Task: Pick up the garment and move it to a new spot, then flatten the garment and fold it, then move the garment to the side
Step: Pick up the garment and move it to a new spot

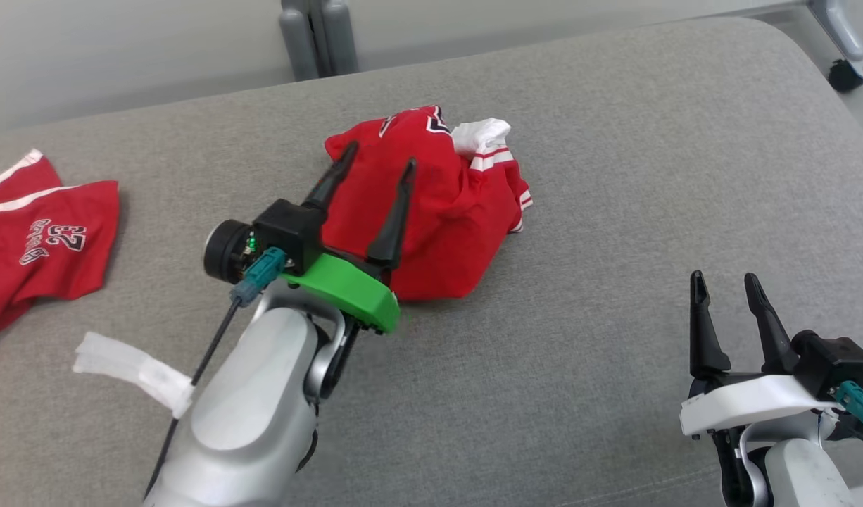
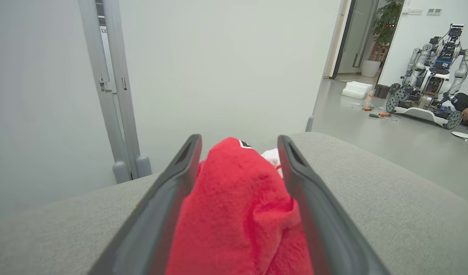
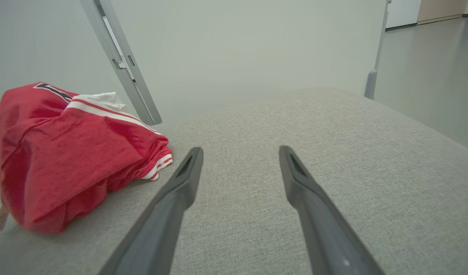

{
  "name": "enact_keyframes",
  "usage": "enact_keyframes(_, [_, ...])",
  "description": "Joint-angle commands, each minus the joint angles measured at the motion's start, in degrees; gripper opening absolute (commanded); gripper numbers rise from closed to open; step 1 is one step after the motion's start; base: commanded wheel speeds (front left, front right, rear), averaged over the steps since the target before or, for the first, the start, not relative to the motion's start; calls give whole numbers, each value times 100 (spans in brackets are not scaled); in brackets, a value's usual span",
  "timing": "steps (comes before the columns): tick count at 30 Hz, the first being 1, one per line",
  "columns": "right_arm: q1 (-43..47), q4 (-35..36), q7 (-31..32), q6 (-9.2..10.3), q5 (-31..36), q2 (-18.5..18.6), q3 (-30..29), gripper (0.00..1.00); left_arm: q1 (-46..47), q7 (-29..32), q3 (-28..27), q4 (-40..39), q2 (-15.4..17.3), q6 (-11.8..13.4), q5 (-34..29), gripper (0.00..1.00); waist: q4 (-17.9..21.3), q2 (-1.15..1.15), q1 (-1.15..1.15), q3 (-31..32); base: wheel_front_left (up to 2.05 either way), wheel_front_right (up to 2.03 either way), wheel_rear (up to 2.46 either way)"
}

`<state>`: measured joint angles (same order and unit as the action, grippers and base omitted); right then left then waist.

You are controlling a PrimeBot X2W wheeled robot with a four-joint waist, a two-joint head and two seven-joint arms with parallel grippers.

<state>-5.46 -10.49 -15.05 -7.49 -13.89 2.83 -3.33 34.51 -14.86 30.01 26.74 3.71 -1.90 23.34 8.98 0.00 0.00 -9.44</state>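
Two red garments (image 1: 449, 211) (image 1: 44, 246), two tools (image 1: 381, 155) (image 1: 723, 277)

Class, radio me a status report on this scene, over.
Left gripper open, fingers astride crumpled red garment. Right gripper open, idle over grey surface. Second red garment far left, well apart.

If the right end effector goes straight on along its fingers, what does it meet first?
Nothing, it seems: ahead of the right end effector lies bare grey cushion; the red garment sits off to its left. Height over it is unclear.
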Motion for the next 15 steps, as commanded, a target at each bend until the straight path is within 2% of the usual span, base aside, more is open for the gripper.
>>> enact_keyframes(1, [96,24,-19,0,39,10,-3,100,-186,-31,-111,-84,140,66,-23,100,-349,0,0,294,0,0,0])
enact_keyframes(7, [157,97,-19,0,54,12,45,100,-679,-27,-691,-774,477,262,-194,100,-673,0,0,467,0,0,0])
enact_keyframes(15, [215,105,-19,0,103,11,86,100,-1627,-29,-1450,-1304,829,331,-384,100,-954,0,0,673,0,0,0])
